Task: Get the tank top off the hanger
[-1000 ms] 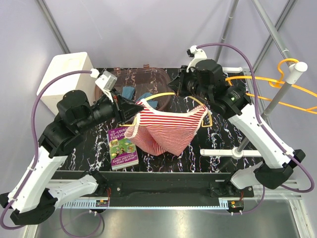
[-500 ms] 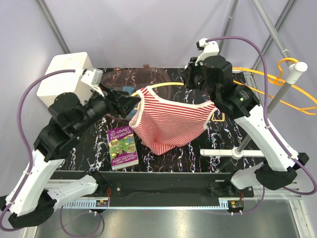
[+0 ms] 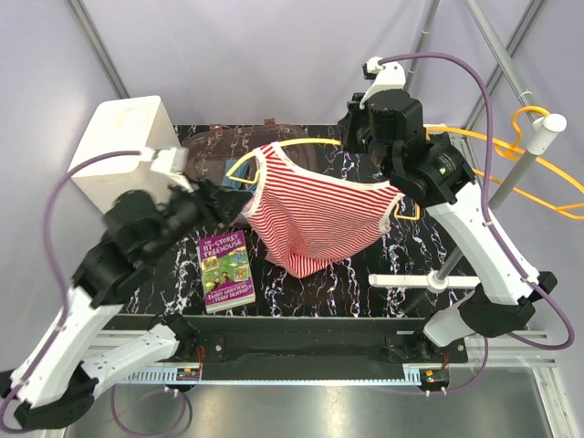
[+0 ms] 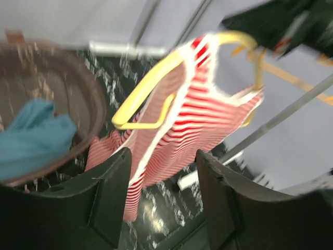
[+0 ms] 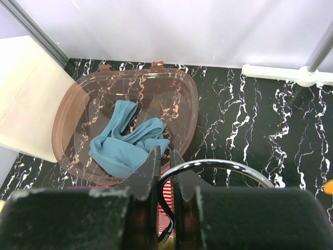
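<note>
Far out to the left of the tank top (image 3: 319, 219) stands a white box (image 3: 119, 151). Next comes my left end effector (image 4: 162, 166), released, its fingers spread with nothing between them. It sits just left of the tank top's left edge and apart from it, with the red-and-white stripes hanging straight ahead beyond the gap. Behind and to the left of the tank top a brown see-through tub (image 5: 171, 99) rests on the tabletop (image 3: 310, 294) with a crumpled blue cloth (image 5: 125, 143) inside. A book (image 3: 225, 272) lies flat below the tank top's left side, nearer my bases. The tank top itself hangs in the air over the middle of the tabletop, draped on a yellow hanger (image 4: 147, 83). The hanger's left tip juts out bare past the fabric's edge, and its lower hem sags to a point clear of the marble. At the tank top's upper right, my right end effector (image 5: 165, 174) is clenched on the hanger's chrome hook (image 5: 218, 164), which curves out from between the shut fingers. That puts the garment below and to the left of that grip. Right of the tank top a rack pole (image 3: 511, 187) rises, carrying orange hangers (image 3: 525, 111).
</note>
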`<state>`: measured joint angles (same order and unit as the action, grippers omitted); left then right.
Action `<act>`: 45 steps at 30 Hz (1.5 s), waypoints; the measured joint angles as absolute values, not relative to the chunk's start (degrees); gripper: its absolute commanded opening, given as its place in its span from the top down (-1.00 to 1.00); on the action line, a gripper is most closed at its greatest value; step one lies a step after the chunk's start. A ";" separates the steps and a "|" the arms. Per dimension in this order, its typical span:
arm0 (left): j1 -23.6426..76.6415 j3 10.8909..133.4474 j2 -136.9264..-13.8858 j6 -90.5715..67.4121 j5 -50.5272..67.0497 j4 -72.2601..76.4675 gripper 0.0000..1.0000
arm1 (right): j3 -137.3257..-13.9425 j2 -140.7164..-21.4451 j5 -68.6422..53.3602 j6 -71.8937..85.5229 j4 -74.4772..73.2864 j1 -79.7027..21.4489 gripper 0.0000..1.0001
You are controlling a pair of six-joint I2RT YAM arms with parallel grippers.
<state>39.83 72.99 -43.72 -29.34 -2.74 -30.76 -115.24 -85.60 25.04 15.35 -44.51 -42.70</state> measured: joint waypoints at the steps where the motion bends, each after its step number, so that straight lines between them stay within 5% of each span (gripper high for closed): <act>1: 39.83 71.59 -45.32 -29.85 -1.91 -30.98 -0.18 | -115.74 -85.89 25.02 15.44 -45.08 -42.70 1.00; 4: 39.92 69.91 -48.95 -29.91 -0.80 -31.24 -0.33 | -116.84 -86.32 24.82 15.94 -46.15 -42.70 1.00; 9: 40.05 69.17 -50.70 -28.14 -0.49 -31.53 -0.19 | -117.10 -86.32 24.16 16.84 -46.68 -42.70 1.00; 13: 40.05 69.43 -51.75 -26.94 0.56 -30.76 0.22 | -117.10 -86.32 23.35 17.58 -46.98 -42.70 1.00; 18: 39.68 69.38 -53.74 -27.05 1.58 -30.15 1.00 | -117.40 -86.32 24.25 17.91 -48.36 -42.15 1.00; 45: 40.25 87.00 -44.56 -20.08 -15.92 -34.04 1.00 | -103.33 -78.94 31.88 22.96 -43.35 -42.46 1.00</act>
